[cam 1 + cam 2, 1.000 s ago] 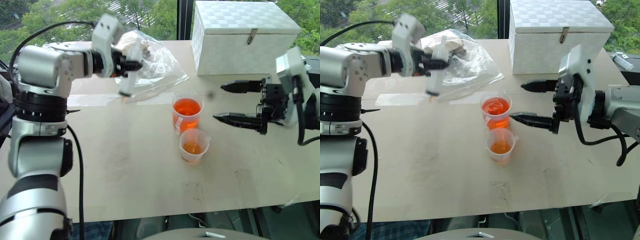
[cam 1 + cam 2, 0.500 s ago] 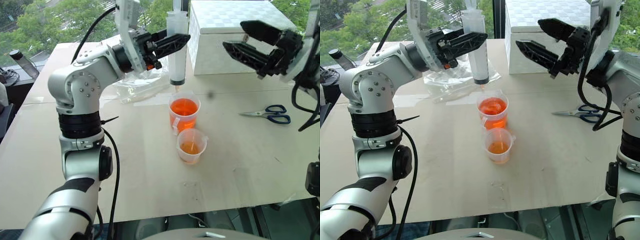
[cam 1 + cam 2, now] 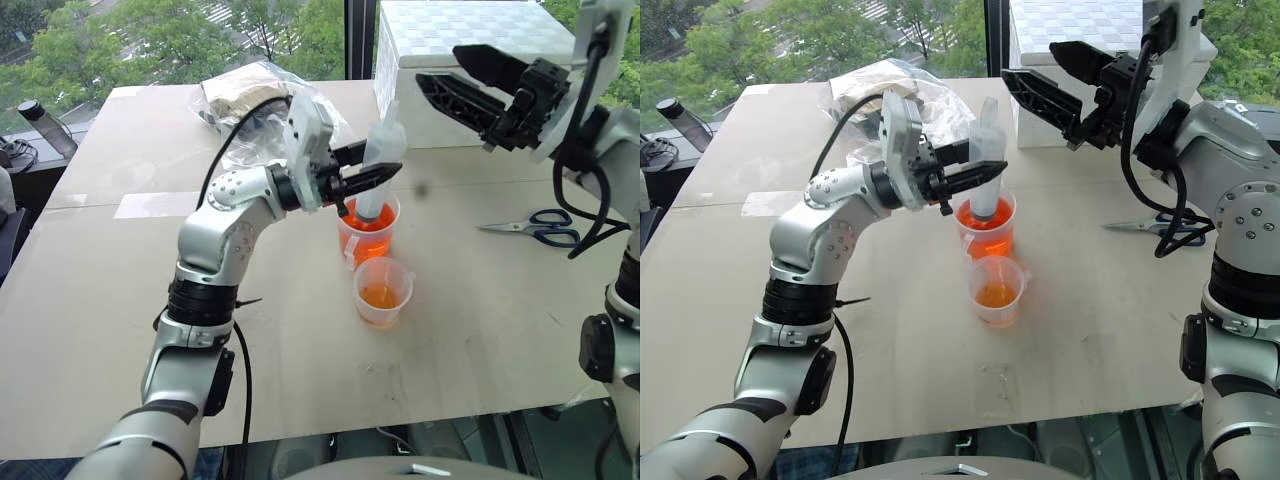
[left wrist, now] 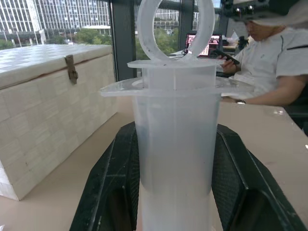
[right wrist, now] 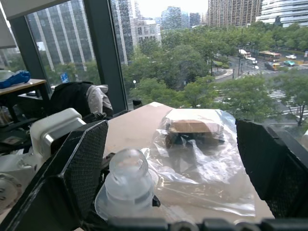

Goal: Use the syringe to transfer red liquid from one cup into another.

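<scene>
My left gripper (image 3: 368, 168) is shut on the barrel of the syringe (image 3: 380, 165), a clear tube that stands nearly upright. The syringe's lower end reaches down into the larger cup (image 3: 366, 238), which holds the red liquid (image 3: 372, 222) and has a white strip on its side. The smaller cup (image 3: 382, 292) stands just in front of it with a little orange liquid in its bottom. My right gripper (image 3: 442, 66) hangs open above and to the right of the syringe's top. In the left wrist view the syringe (image 4: 175, 144) sits between both fingers. In the right wrist view its plunger top (image 5: 127, 185) lies between the open fingers.
A white box (image 3: 470, 45) stands at the back right, just behind my right gripper. Scissors (image 3: 535, 226) lie to the right of the cups. A crumpled plastic bag (image 3: 250, 100) lies at the back left. A seated person (image 4: 269, 62) shows in the left wrist view.
My left gripper has moved to the right with the syringe, bringing its lower end into the larger cup. My right gripper has risen, still open.
</scene>
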Controlling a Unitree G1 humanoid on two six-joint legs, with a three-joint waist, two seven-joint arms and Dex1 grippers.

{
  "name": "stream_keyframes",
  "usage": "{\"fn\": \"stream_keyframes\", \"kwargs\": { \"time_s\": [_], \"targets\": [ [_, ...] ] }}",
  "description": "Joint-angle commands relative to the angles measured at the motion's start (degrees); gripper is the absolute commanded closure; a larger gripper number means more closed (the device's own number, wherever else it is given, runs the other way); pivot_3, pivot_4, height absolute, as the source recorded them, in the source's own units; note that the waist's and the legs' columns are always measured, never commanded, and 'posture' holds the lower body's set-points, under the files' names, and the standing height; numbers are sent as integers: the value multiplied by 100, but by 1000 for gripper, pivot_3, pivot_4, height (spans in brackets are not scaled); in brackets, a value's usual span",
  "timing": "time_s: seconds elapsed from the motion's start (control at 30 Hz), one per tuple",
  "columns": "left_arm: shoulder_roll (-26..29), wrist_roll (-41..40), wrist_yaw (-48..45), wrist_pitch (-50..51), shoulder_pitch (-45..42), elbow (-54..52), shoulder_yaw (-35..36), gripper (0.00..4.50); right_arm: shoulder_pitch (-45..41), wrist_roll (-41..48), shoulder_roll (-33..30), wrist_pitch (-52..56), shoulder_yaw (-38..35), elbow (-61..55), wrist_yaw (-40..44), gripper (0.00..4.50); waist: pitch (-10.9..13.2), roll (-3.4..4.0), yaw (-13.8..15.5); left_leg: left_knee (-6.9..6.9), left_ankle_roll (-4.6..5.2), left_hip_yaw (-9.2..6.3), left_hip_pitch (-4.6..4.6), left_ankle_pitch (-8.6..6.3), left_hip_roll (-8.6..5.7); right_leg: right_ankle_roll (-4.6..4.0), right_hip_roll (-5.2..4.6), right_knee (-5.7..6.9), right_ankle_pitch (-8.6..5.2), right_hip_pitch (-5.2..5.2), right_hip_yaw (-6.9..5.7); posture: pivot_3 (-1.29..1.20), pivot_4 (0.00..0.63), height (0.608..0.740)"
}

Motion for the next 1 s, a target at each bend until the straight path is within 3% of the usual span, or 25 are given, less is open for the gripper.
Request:
{"fn": "stream_keyframes", "kwargs": {
  "time_s": [0.03, 0.17, 0.33, 0.63, 1.0],
  "targets": [
    [-98, 360, 56, -696, -100, 109, -15, 3122, -31, -5, -24, 51, 152, -274, 125, 0, -1, 0, 5, 0, 0, -1, 0, 0, 0, 0, 0, -1, 0, 0, -1, 0, 150, 740],
    [-233, 521, 203, -887, -112, 234, 0, 3122, -29, 161, -43, 331, 281, -344, 159, 0, -1, 1, 1, 0, 0, -2, 0, 0, 0, 0, 1, 0, 0, 0, -2, 0, 150, 740],
    [-248, 493, 139, -894, -16, 192, 20, 3122, -13, -254, -16, 227, 365, -122, 101, 0, -1, 1, 0, 0, 1, -2, -1, 0, 0, 0, 1, 0, 0, 0, -1, 0, 150, 740],
    [-215, 196, 21, -524, 18, 43, 99, 3122, 8, -1040, -135, -168, 528, 407, 794, 0, -1, 1, -6, -1, 1, -2, -1, 0, 0, 0, 3, 0, 0, 0, -2, 0, 150, 740],
    [-209, 204, -179, -513, 3, 220, 66, 3122, -329, -1459, 422, -363, 811, 635, 1072, 0, -1, 1, -2, -1, 0, -3, 0, 0, 0, 0, 3, 0, 0, 0, -4, 0, 150, 740]
  ]
}}
